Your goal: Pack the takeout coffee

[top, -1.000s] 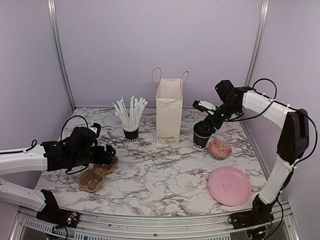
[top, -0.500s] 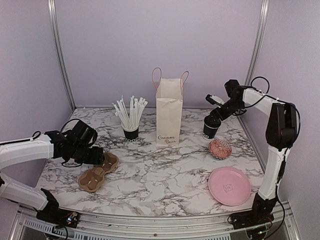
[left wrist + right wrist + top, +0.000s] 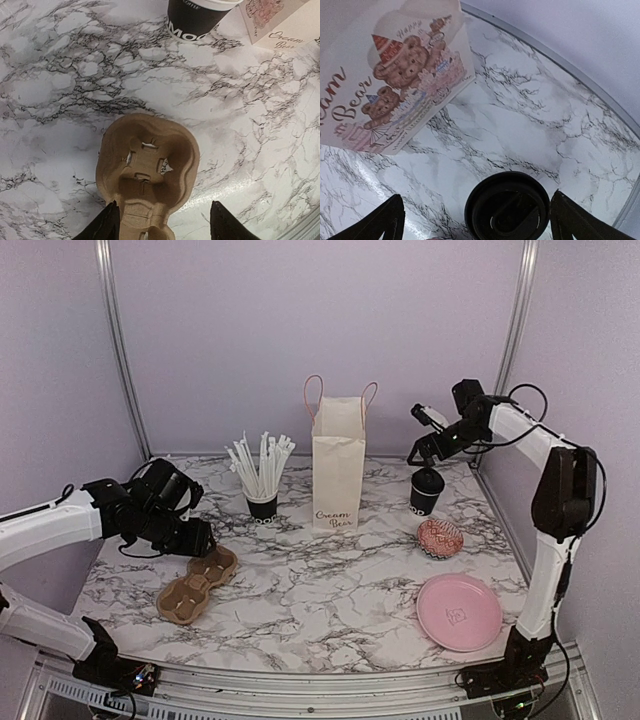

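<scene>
The takeout coffee (image 3: 427, 491), a black cup with its black lid on, stands upright at the back right of the table, to the right of the paper bag (image 3: 338, 468). My right gripper (image 3: 429, 452) hovers just above it, open. In the right wrist view the lid (image 3: 507, 210) sits between the two spread fingers, touching neither. My left gripper (image 3: 198, 539) hangs low at the left over the brown cup tray (image 3: 197, 584). Its jaws (image 3: 165, 229) stand apart astride the tray's far end, gripping nothing.
A black cup full of white straws (image 3: 262, 485) stands left of the bag. A red-patterned round object (image 3: 440, 537) and a pink plate (image 3: 459, 612) lie at the right front. Metal posts and walls close in the back and sides.
The right gripper carried the coffee cup back and to the right, set it down, opened and rose off it. The left gripper's jaws narrowed as it drew back over the tray's far end.
</scene>
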Controlling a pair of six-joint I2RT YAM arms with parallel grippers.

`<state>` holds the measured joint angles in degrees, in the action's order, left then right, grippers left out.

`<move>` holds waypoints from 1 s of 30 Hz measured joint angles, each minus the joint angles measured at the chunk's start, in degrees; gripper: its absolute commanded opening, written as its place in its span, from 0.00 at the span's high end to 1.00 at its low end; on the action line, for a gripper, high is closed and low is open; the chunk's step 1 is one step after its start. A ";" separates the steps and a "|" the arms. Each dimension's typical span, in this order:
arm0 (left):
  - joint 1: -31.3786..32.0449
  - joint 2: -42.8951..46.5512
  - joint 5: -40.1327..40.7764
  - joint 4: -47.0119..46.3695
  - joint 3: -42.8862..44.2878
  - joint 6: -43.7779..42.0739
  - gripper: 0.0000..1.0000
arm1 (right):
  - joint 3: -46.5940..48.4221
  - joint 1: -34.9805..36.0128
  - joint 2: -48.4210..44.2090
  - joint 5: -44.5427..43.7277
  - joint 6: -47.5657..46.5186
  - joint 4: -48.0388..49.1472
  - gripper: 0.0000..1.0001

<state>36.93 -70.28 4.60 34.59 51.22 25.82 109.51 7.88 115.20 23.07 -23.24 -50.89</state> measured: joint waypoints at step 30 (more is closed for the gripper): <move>3.23 -0.24 -0.09 -4.85 0.13 4.24 0.34 | 14.97 18.53 2.05 -9.05 19.34 6.75 0.46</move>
<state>40.16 -70.52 4.51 29.74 51.35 30.06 124.49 26.41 117.25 14.02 -3.90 -44.14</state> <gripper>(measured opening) 0.654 0.690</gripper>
